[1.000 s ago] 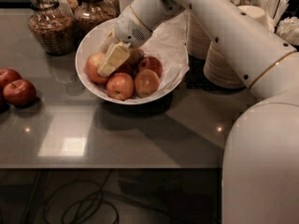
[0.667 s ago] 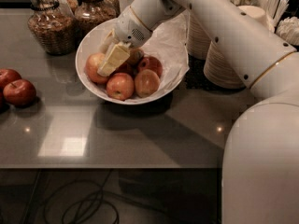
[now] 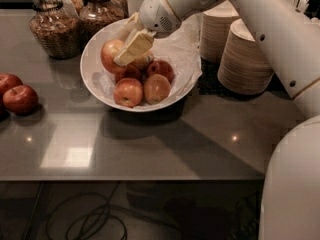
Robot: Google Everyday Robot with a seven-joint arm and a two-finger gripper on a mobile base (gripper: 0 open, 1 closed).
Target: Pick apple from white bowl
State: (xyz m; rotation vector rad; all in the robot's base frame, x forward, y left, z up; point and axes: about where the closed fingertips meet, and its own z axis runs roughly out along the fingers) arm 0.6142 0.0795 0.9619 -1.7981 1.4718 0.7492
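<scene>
Clamped on the apple [image 3: 110, 54], the gripper [image 3: 125, 49] sits over the upper left part of the white bowl [image 3: 93, 79]. One of its cream fingers [image 3: 136, 44] lies slantwise across the fruit's right face, and the other shows only as a pale edge behind the top. The jaws are closed far enough to grip the fruit between them. The apple is pale yellow-orange with a red blush, and it sits higher than the rest of the fruit, against the bowl's back-left wall. Whether it touches the pile below cannot be told, because the finger covers that edge.

More apples fill the bowl beneath it:
- a yellow-red one [image 3: 128, 91] at the front
- another [image 3: 156, 87] just beside it on the right
- a darker red one [image 3: 161, 69] behind that
- a dark one [image 3: 129, 73] partly hidden under the gripper

Crumpled white paper [image 3: 177, 46] lines the bowl and rises over its right rim.

The white arm [image 3: 260, 24] comes in from the upper right and crosses above two stacks of beige disposable bowls [image 3: 245, 59], which stand just right of the white bowl. Two glass jars [image 3: 50, 26] with brown contents stand behind the bowl on the left. Well apart from it — at the table's left edge — lie two dark red apples [image 3: 20, 98], side by side. The grey table [image 3: 150, 144] is glossy and shows reflected light. Dark cables [image 3: 95, 219] loop on the floor beneath it.
</scene>
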